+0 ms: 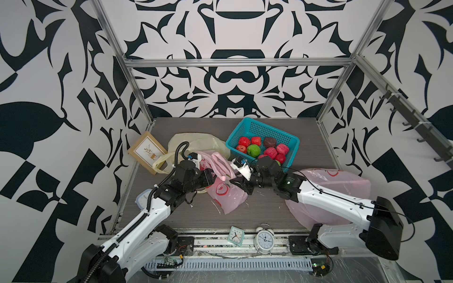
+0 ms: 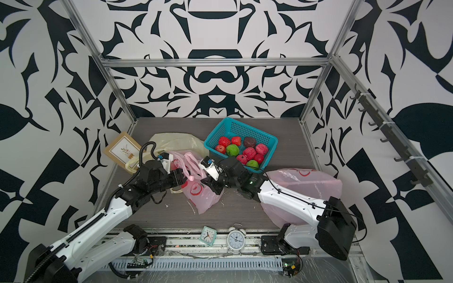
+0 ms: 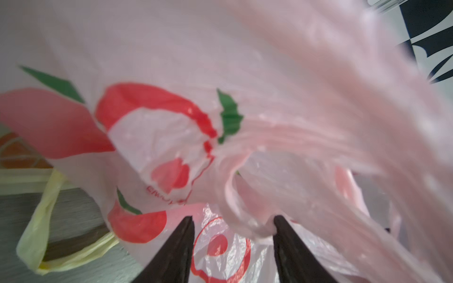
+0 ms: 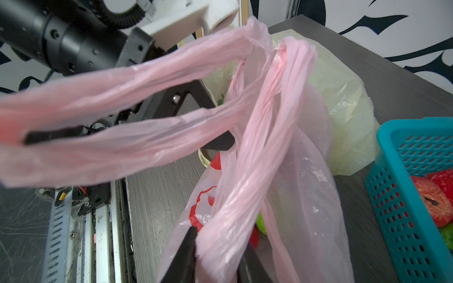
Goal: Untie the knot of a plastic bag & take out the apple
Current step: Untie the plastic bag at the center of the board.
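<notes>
The thin pink plastic bag point(image 1: 224, 196) lies in the middle of the grey table point(image 1: 264, 213). The right gripper point(image 4: 218, 245) pinches its twisted pink handle point(image 4: 257, 159). The left gripper point(image 3: 232, 218) is half wide, pinching nothing. The bag looks soft, light and slippery, so grab the bunched handles.

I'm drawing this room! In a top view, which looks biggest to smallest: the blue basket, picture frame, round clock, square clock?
1. basket
2. picture frame, partly hidden
3. round clock
4. square clock
</notes>
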Controlling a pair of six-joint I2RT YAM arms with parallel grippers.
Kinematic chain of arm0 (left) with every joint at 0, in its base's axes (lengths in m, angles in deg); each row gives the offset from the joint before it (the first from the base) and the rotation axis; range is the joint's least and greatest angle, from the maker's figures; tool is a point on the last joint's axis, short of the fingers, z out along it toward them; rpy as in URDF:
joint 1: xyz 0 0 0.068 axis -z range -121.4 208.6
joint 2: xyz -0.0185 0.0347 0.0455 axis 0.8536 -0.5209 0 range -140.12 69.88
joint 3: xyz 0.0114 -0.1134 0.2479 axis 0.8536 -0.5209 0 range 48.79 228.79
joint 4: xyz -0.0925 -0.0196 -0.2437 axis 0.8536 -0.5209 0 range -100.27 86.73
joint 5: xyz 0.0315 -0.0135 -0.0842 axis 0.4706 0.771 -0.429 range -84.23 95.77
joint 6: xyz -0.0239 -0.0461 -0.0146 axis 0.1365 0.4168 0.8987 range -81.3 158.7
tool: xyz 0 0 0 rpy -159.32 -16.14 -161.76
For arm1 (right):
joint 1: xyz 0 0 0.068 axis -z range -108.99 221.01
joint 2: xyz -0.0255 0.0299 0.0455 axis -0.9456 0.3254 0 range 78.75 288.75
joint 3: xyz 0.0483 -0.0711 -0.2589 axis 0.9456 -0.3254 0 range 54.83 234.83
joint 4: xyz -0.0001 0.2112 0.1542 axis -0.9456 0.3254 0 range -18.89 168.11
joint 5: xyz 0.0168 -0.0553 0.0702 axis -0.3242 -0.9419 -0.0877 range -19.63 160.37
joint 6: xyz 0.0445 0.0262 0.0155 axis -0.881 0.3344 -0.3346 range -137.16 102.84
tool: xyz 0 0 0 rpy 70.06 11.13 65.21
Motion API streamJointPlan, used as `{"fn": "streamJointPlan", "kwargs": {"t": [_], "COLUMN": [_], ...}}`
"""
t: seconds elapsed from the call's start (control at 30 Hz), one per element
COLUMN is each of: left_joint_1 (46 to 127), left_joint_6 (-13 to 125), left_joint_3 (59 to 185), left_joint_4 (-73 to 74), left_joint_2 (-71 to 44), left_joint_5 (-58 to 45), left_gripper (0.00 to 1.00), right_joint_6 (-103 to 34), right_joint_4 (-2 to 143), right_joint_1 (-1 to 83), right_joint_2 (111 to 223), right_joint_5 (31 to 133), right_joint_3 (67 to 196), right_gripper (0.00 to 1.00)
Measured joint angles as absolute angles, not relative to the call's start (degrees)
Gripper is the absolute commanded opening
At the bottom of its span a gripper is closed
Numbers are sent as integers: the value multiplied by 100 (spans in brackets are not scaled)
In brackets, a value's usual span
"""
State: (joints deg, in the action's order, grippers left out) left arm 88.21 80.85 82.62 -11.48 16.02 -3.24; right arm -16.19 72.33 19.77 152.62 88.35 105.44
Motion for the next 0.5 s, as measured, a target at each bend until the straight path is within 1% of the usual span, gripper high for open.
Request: {"fn": "streamJointPlan", "kwargs": {"t": [0.1,0.2,0.3,0.37,0.5], "left_joint_1": [8832,8860,8871,8873,8876], "left_joint_6": [8094,8131,8140,8140,8129], "left_joint_3": [8262,8262,8238,8194,8104], "left_joint_4": [-881,-695,-533,-448,-398], "left_joint_2": [1344,1175,1147,1153,1204], "left_joint_5": [-394,-458,-506,-525,-558], "left_gripper": [53,43,26,0,0], "right_joint_6": [-1654,-1678,-1698,-1698,-1693], "right_joint_4": [7239,7246,7241,7222,7215], "right_joint_1": [1865,1732,1629,1572,1502], "right_joint_2": [15323,15377,15399,15415,15487], "right_joint_5": [8949,9008,9034,9062,9102], "right_joint_3": [10544,10544,10544,10547,10590], "right_gripper": [28,28,28,28,29]}}
